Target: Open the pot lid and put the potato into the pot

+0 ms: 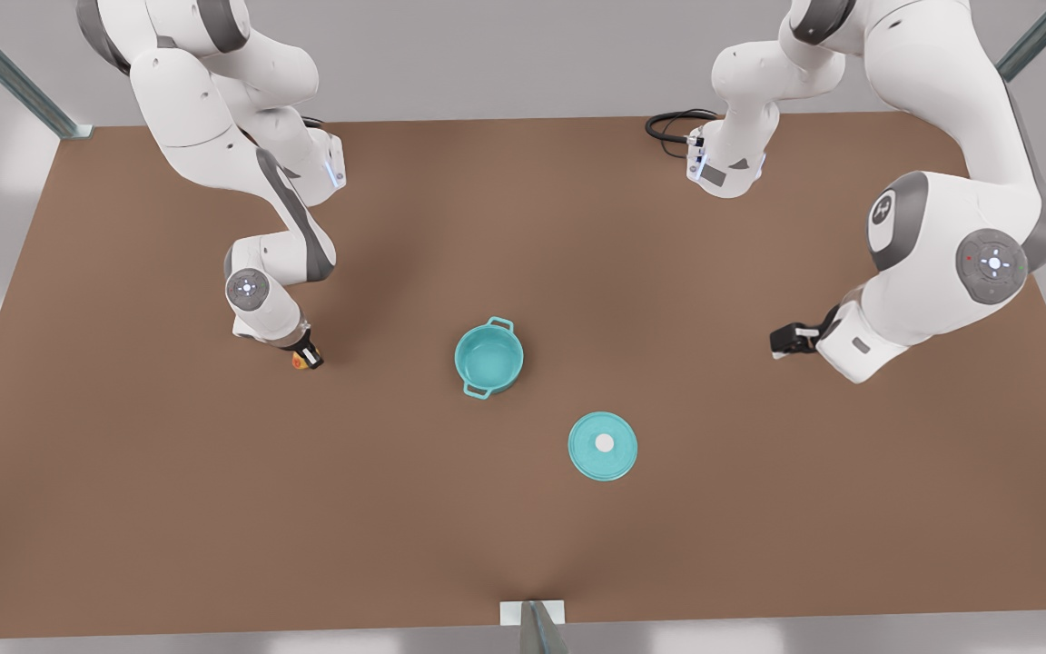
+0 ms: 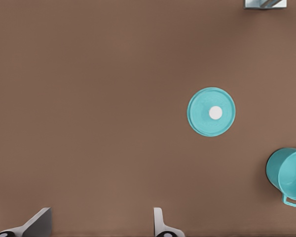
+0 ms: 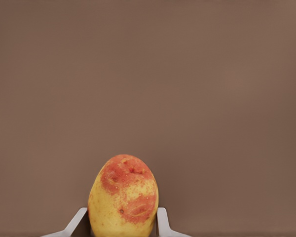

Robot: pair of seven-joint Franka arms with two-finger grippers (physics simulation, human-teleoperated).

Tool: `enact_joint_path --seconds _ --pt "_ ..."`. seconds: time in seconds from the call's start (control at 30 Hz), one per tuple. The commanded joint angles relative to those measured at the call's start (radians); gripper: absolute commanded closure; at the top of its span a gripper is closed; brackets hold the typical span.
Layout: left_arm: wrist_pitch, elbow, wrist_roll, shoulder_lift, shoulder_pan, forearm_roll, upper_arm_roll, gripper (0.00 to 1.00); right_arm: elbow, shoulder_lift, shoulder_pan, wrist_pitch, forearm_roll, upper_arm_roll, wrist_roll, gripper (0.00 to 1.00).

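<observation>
While right gripper fingers pinch potato | left gripper spread.

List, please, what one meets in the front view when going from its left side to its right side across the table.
Right tool shut on the potato → the open pot → the pot lid lying flat on the table → left tool, open and holding nothing.
</observation>
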Motion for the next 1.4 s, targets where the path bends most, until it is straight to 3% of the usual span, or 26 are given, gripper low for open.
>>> enact_joint_path --seconds 0.0,0.3,0.47,1.37 --pt "-0.020 0.001 0.118 -0.001 0.000 0.002 -0.002 0.00 0.002 0.000 0.000 0.000 0.000 0.000 0.004 0.39" --pt "-0.018 0.001 0.117 0.002 -0.005 0.005 -0.013 0.00 0.008 0.001 0.000 0.001 0.000 -0.003 0.004 0.36" --pt "-0.018 0.001 0.118 0.002 -0.006 0.008 -0.013 0.00 0.011 -0.002 0.000 0.000 0.000 -0.005 0.004 0.44" --pt "-0.044 0.025 0.114 0.002 -0.072 0.017 -0.011 0.00 0.048 0.018 0.000 -0.002 0.001 -0.005 0.004 0.41"
